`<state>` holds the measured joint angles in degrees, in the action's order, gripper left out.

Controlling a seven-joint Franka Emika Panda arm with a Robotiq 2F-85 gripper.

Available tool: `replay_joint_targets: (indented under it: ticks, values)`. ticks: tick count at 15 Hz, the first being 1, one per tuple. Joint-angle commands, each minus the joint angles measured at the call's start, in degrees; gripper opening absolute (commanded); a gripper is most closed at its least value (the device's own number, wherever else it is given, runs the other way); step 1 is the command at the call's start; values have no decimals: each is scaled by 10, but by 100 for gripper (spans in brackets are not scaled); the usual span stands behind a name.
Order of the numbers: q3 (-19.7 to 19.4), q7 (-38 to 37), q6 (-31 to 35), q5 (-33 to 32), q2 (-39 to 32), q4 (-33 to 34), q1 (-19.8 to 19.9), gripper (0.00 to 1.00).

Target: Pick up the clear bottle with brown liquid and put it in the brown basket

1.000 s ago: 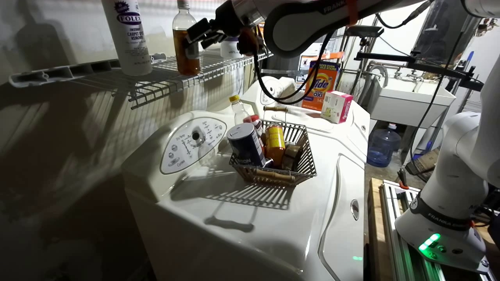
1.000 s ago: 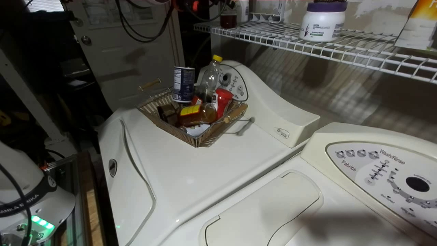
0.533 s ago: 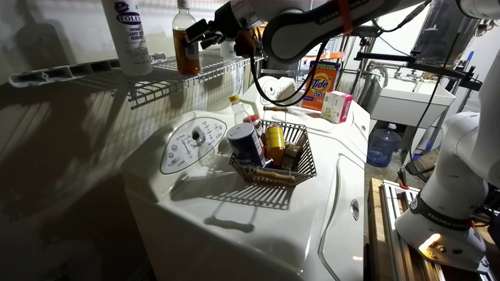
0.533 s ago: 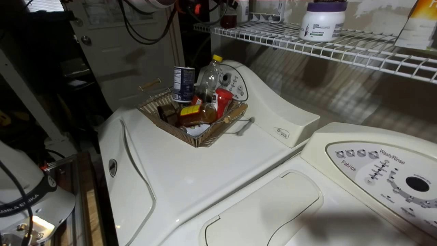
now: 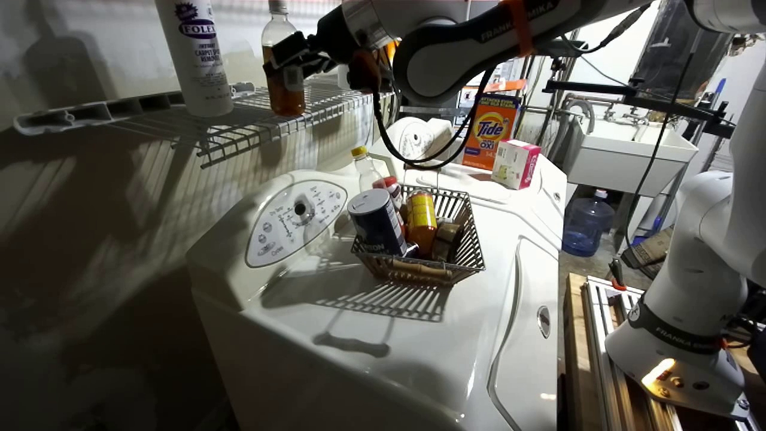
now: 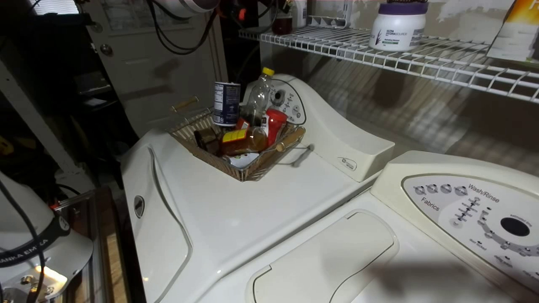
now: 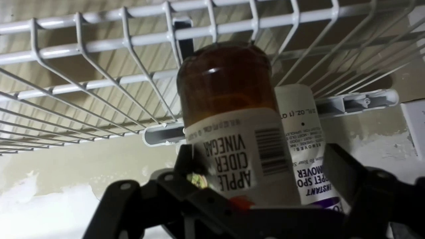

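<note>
Fingers (image 7: 342,172) spread wide, clear bottle with brown liquid (image 7: 239,132) in the gap. Wrist view: the finger at picture left overlaps the bottle's edge, contact unclear; the one at picture right is apart from it. Label reads APPLE CIDER VINEGAR, flipped here. Bottle is upright on the white wire shelf (image 7: 149,39), base near the front edge. White FOLEX bottle (image 5: 200,66) stands near it on the same shelf; white jar with purple lid (image 6: 398,27) is farther along.

Brown basket (image 6: 229,169) sits on the white worktop (image 6: 252,210), lower than the shelf and well apart from the fingers. In it: dark blue canister (image 6: 227,103), red-lidded container (image 6: 276,120), amber bottle with yellow label (image 6: 246,143) lying tilted, dark brown item (image 6: 207,139), small white printed item (image 6: 243,160) partly covered. Clear bottle with yellow cap (image 6: 257,99) is at the far side; base hidden, can't tell if inside. Wooden handles (image 6: 291,139) at opposite ends of the basket.

In an exterior view, arm (image 5: 467,54) spans the top, fingers crossing the bottle around mid-height. Beyond the basket: orange Tide box (image 5: 492,131), pink-and-white box (image 5: 515,164) just beside it. Farther off, blue water jug (image 5: 583,227) near a utility sink (image 5: 628,167). Base light (image 5: 658,371) glows yellow.
</note>
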<state>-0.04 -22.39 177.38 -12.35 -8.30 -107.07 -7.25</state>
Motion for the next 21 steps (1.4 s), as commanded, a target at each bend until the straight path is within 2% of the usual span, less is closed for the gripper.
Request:
replay_joint_targets:
  ticks: [1,5,6,7,13,14,17,21]
  values:
    - [-14,-29,13,-15,-26,36,-13,100]
    - [-24,-32,12,-16,-38,52,-20,100]
    - [-27,-33,13,-16,-41,55,-21,75]
    - [-30,-33,13,-17,-43,57,-24,74]
    - [-48,-28,13,-14,-47,64,-36,33]
    - [-35,-10,5,-2,-43,59,-30,31]
    - [-33,-9,2,4,-37,55,-28,23]
    - [-20,3,9,18,-23,40,-17,23]
